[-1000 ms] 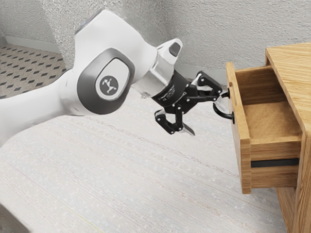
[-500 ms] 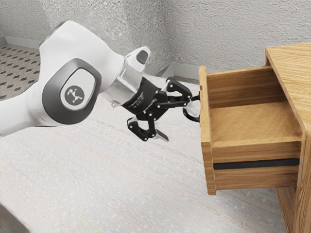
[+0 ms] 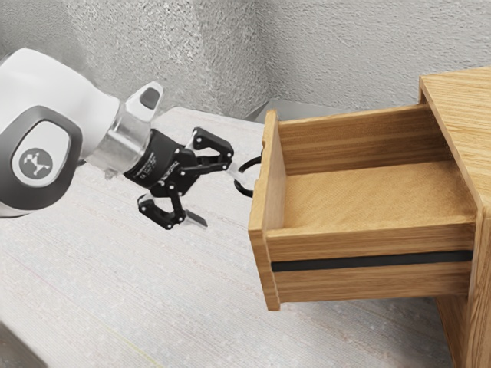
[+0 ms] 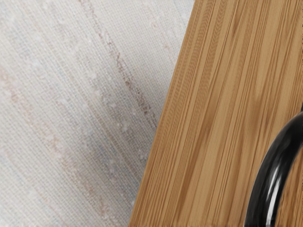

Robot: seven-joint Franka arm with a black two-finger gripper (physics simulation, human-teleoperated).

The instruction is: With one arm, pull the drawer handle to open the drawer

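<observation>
A wooden drawer (image 3: 360, 192) sticks far out of the cabinet (image 3: 460, 100), its inside bare. On its front panel (image 3: 263, 222) sits a black ring handle (image 3: 245, 178). My gripper (image 3: 219, 198) is at the panel's outer side, open, its fingers spread wide. The upper finger (image 3: 230, 165) reaches into the ring and the lower finger (image 3: 188, 218) hangs free below it. In the wrist view the drawer front (image 4: 222, 118) fills only the right part, beside the pale floor, with the glossy black handle (image 4: 272, 184) curving close by.
The cabinet stands at the exterior view's right, with a dark slide rail (image 3: 368, 262) showing along the drawer's side. A pale textured floor (image 3: 153, 307) spreads under the arm. Grey rough walls (image 3: 330, 46) rise behind.
The arm has drawn back toward the exterior view's left with a finger in the handle, and the drawer has slid much farther out of the cabinet.
</observation>
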